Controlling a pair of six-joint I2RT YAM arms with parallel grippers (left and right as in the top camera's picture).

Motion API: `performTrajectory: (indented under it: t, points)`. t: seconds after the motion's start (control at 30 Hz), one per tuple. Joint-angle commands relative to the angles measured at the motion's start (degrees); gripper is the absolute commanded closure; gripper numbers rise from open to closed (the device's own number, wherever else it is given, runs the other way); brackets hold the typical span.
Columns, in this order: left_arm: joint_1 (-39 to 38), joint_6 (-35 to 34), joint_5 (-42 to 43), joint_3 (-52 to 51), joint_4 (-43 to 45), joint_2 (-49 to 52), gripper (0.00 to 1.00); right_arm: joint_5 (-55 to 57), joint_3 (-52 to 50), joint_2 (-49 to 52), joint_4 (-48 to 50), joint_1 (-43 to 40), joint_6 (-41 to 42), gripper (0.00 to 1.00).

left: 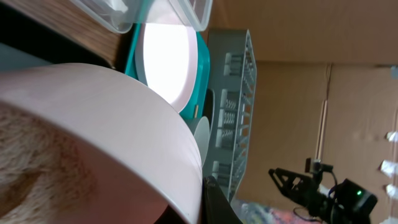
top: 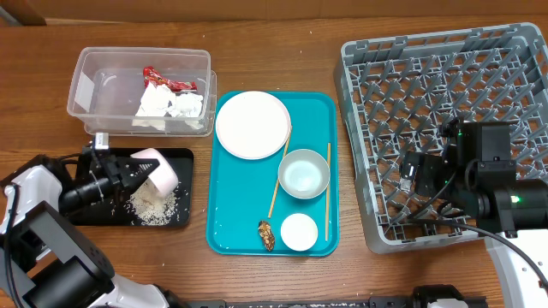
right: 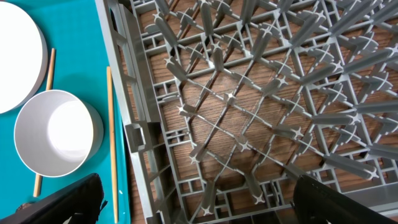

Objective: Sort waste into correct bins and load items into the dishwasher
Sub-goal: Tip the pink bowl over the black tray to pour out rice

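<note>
Small pale bowl (top: 158,168) lies tipped on its side above the black tray (top: 185,156), rice (top: 154,204) beneath it, its rim pinched by the left gripper (top: 128,174). Likely light, rigid, slick, chippable; the rim suits gripping. Right gripper (top: 415,175), far right of the tray, is spread wide and empty.

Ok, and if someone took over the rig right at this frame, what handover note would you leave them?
The left tool is shut on the pink bowl, tipped over the black tray, where rice lies.
The right tool is open and empty above the dish rack.
Done: red wrapper and napkins are in the clear tub.
Left: brown scrap, plate, white bowl, cup and chopsticks on the teal tray; nothing visible in the rack yet.
</note>
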Motion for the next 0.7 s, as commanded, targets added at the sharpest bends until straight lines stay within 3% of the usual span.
performTrajectory:
  t: [0.0,0.17,0.2,0.27,0.3,0.4,0.5,0.67]
  points:
    - [1.88,-3.06,2.54,-0.26,-0.33,0.59,0.96,-0.09,1.51,-0.24,0.26,0.15,-0.39,0.00]
    - [3.23,-6.34,-1.27,-0.26,4.66,0.59,0.96,-0.09,1.51,-0.24,0.26,0.17,-0.39,0.00]
    - [3.21,-4.48,1.25,-0.26,3.15,0.55,0.96,-0.09,1.51,-0.24,0.26,0.17,-0.39,0.00]
    - [3.10,7.98,6.56,-0.24,-1.11,0.33,0.96,-0.09,1.51,-0.24,0.11,0.15,-0.39,0.00]
    - [3.13,10.71,5.99,-0.24,-0.76,0.35,0.96,-0.09,1.53,-0.24,0.04,0.15,-0.39,0.00]
    - [3.10,1.31,1.66,-0.26,3.52,0.59,0.96,-0.09,1.51,-0.24,-0.09,0.15,-0.39,0.00]
    - [3.19,5.97,4.35,-0.26,2.23,0.50,0.96,-0.09,1.51,-0.24,-0.24,0.15,-0.39,0.00]
    - [3.28,0.28,5.18,-0.26,6.36,0.59,0.96,-0.09,1.53,-0.24,-0.37,0.17,-0.39,0.00]
